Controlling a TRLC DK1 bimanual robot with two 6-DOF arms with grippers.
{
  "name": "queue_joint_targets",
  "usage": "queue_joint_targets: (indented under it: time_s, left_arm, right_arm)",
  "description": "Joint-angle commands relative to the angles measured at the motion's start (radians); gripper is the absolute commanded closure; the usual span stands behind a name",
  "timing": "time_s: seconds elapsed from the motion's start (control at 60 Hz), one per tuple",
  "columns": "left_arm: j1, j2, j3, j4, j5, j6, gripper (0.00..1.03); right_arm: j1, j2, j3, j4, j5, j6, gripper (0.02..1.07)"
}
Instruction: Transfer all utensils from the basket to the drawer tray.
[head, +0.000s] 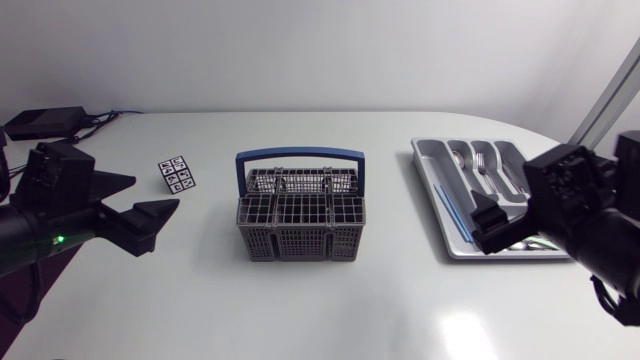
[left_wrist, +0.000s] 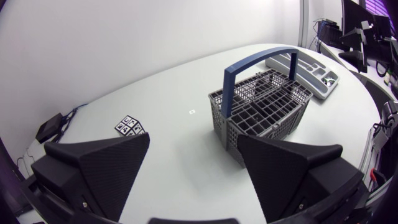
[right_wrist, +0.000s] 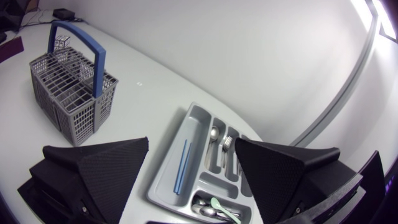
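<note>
Head view high above table (head: 330, 305), left wrist facing basket (left_wrist: 264, 111), right wrist over tray (right_wrist: 194, 149), all sharing basket.

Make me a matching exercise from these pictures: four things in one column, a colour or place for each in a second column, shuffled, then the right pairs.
Column one
1. basket
2. drawer tray
3. marker cube
4. thin blue stick

Column two
A. black and white squares, lying left of the basket
B. grey mesh with a blue handle, in the middle
C. lying in the tray's long side compartment
D. light grey with several compartments, farthest right

Pairs: 1-B, 2-D, 3-A, 4-C
</note>
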Motion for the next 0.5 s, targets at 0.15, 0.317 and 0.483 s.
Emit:
queue_joint_targets:
  time_s: [0.15, 0.317, 0.483]
  left_arm:
    - [0.044, -0.101, -0.077, -0.02, -0.006, 0.05, 0.05]
    - [0.065, -0.231, -0.174, 0.052, -0.006, 0.047, 0.05]
    - [0.077, -0.324, -0.253, 0.098, -0.032, -0.018, 0.05]
  right_arm:
    - [-0.089, -0.226, -0.123, 0.036, -0.027, 0.033, 0.07]
    - [-0.144, -0.319, -0.202, 0.064, -0.087, 0.11, 0.07]
    - [-0.198, -0.411, -0.28, 0.093, -0.147, 0.186, 0.07]
